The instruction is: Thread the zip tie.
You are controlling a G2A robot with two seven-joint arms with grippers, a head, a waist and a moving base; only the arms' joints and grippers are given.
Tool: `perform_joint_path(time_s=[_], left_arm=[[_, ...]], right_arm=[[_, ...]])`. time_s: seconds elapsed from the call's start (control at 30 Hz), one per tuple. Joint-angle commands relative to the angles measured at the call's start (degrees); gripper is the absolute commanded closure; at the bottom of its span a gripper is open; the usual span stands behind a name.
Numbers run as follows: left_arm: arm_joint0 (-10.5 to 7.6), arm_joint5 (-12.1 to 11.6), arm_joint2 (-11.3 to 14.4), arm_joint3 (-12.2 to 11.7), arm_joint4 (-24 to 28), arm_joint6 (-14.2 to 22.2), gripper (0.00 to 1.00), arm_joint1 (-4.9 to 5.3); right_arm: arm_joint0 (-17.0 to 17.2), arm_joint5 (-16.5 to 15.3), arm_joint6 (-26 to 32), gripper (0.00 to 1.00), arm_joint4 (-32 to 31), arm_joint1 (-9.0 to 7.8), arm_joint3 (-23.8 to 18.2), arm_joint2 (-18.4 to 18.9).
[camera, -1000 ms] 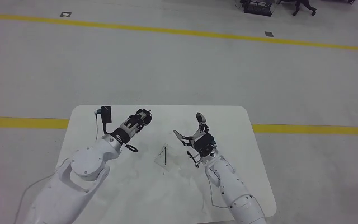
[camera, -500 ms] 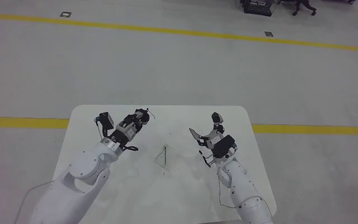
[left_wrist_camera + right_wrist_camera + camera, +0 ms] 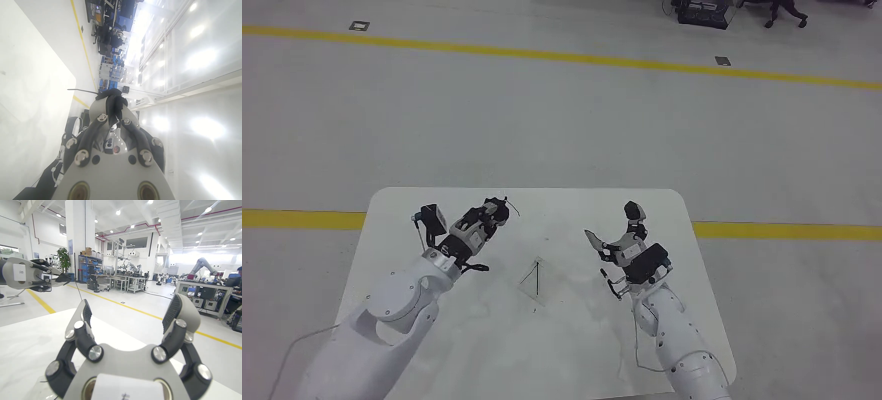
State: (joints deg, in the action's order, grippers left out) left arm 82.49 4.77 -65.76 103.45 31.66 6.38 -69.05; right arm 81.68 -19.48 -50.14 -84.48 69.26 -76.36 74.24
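The white table carried the whole job, and both arms stood over its far half, each on its own side, so that the middle lay open between them.

The left gripper hung above the table toward the far left corner. Its jaws were pressed together on something black at their tips. That pinch looked meant to keep one end of the tie fixed while the rest stuck out free.

The right gripper stood near the right edge with its jaws spread wide and nothing between them. In its own wrist view, the ribbed pads faced each other across the open gap. I judged it was posed to take the loose end, and it was well apart from it.

A small clear item lay flat at the table's middle, touched by neither arm. It may have been a thin plastic packet with a dark line on it, but it was too small to tell.

The zip tie was a thin black strand held off the table, clamped in the left gripper and jutting out sideways from its tips. It hung free, so threading had not yet begun.
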Motion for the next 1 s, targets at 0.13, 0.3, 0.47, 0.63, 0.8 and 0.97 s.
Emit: perform_joint_path(time_s=[0.13,0.3,0.47,0.63,0.8,0.97], left_arm=[[0.76,-0.2,-0.1,-0.1,3.4,-1.2,1.00,-0.26],[2.41,-1.4,-0.2,-0.1,8.8,-2.4,1.00,-0.66],[3.55,-2.3,0.1,-0.7,11.9,-3.2,1.00,-0.97],[3.60,-4.1,0.6,-2.4,13.1,-3.5,1.00,-1.31],[3.03,-4.9,1.2,-3.7,13.3,-3.6,1.00,-1.57],[3.03,-4.9,1.2,-3.7,13.3,-3.6,1.00,-1.57]], right_arm=[[0.0,0.0,0.0,0.00,0.0,0.00,0.0,0.0],[0.0,0.0,0.0,0.00,0.0,0.00,0.0,0.0],[0.0,0.0,0.0,0.00,0.0,0.00,0.0,0.0],[0.0,0.0,0.0,0.00,0.0,0.00,0.0,0.0],[0.0,0.0,0.0,0.00,0.0,0.00,0.0,0.0],[0.0,0.0,0.0,0.00,0.0,0.00,0.0,0.0]])
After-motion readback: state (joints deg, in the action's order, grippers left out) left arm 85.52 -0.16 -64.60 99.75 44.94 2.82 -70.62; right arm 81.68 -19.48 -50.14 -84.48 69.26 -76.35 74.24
